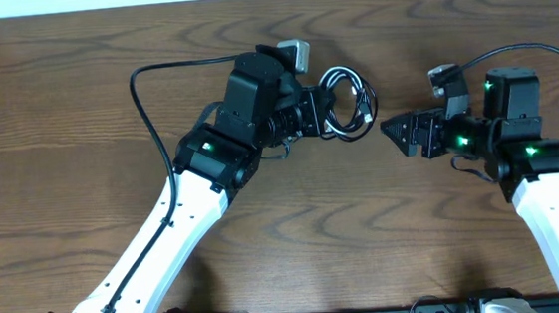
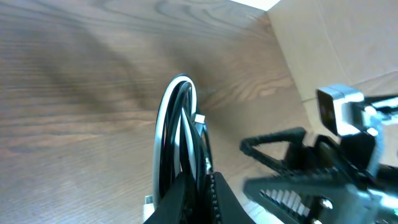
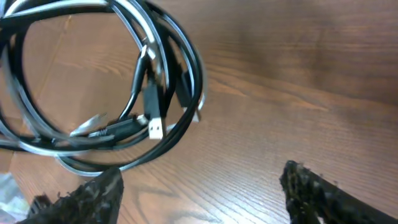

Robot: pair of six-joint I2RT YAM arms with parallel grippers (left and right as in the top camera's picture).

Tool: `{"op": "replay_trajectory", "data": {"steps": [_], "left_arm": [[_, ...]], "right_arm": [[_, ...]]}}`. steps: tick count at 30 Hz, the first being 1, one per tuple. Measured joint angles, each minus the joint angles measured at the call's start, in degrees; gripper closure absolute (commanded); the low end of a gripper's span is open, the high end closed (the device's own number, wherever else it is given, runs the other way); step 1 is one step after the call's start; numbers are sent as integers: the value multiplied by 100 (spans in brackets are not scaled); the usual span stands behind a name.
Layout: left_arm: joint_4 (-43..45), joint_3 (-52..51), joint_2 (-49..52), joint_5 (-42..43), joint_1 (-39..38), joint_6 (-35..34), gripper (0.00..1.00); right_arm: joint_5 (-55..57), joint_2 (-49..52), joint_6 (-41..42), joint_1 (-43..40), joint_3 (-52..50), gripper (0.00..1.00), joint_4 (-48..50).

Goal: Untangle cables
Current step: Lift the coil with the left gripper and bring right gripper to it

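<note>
Pinched tight in left fingers (image 2: 186, 202): black & white cables (image 1: 345, 101), looped together in one coil near desk (image 1: 75, 93) centre, plugs (image 3: 155, 127) lying inside the loop. Faced from just beside by right fingers (image 3: 311, 190), spread wide, nothing btwn them. Coil hangs clear of desk. Next, prob.: go for one strand only, pref. a free plug end at coil's rim, close fully, then pull slow & away from left grip so loops slip rather than cinch.
</note>
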Motion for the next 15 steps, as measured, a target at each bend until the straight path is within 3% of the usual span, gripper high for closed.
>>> {"op": "replay_trajectory", "data": {"steps": [15], "left_arm": [[-13,0,0,256,0,-48,92]], "right_arm": [[-195,1108,776,273,-2,34,1303]]}}
